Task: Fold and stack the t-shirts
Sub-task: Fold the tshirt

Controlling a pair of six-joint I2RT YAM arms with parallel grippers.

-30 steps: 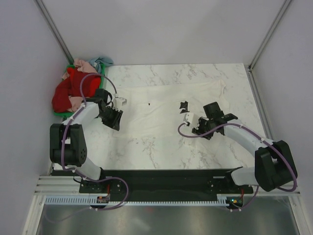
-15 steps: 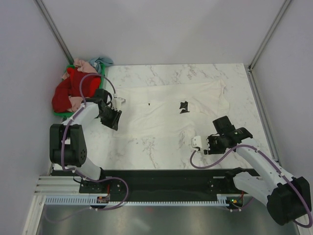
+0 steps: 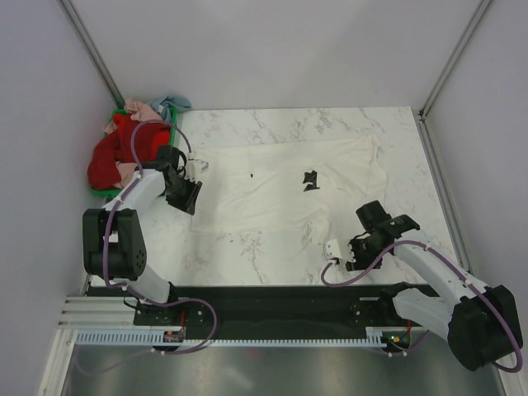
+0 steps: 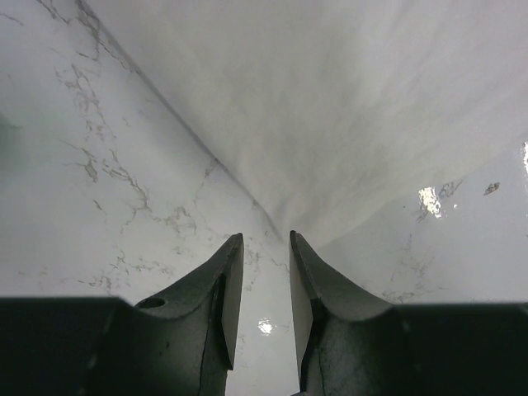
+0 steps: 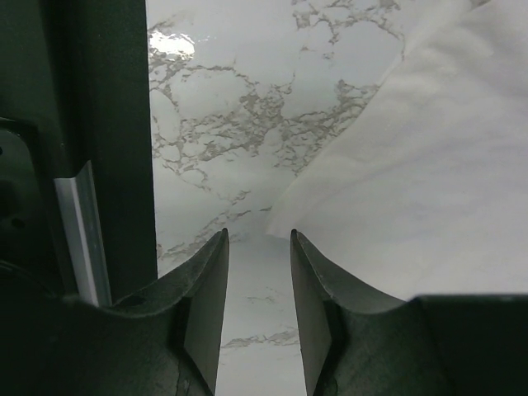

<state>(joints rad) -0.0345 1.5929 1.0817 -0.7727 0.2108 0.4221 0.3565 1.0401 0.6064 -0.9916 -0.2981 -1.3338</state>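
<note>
A cream-white t-shirt with a small black chest print lies spread flat on the marble table. My left gripper is at its left edge, open by a narrow gap and empty. In the left wrist view the left gripper has the cloth edge just beyond its tips. My right gripper is open and empty off the shirt's near right side. In the right wrist view the right gripper faces a shirt corner. Red, pink and pale blue shirts are heaped at the far left.
The heap sits in a green crate against the left wall. Grey walls close in the table on three sides. The black base rail runs along the near edge and shows at the left of the right wrist view.
My right gripper has pulled back from the near right part of the white shirt to the near right of the table. My left gripper has shifted slightly up and left.
</note>
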